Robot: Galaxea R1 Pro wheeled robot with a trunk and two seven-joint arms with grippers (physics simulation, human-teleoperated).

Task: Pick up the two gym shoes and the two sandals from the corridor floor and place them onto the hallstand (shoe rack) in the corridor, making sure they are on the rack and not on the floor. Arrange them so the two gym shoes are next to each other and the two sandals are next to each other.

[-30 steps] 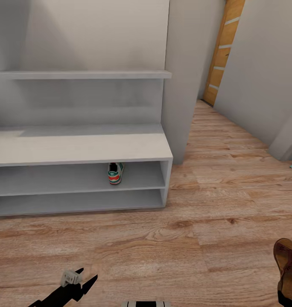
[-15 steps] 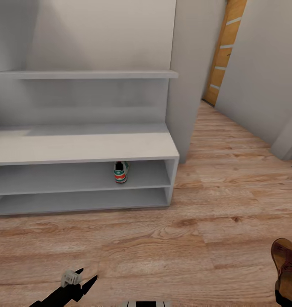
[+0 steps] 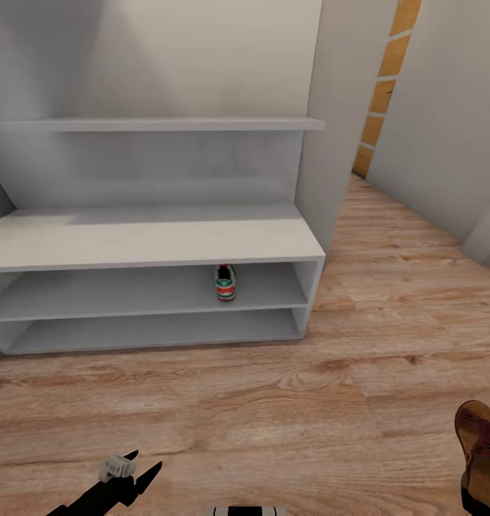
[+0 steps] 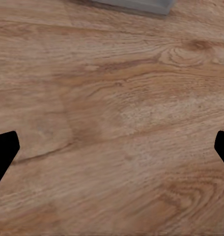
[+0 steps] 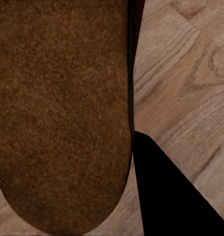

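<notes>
My right claw (image 3: 483, 494) pinches a sandal (image 3: 483, 448) well right of the hallstand (image 3: 152, 244) (left claw (image 3: 141, 466) spread, empty), and one bump against its end panel could jar it loose.

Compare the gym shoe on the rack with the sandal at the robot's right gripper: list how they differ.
1. The gym shoe is white with green and red-orange patches; the sandal is brown leather with straps.
2. The gym shoe sits on the hallstand's upper open tier; the sandal is off the rack, over the corridor floor.
3. The gym shoe stands free; the sandal lies against a dark finger of the right gripper.
Both are footwear.
</notes>
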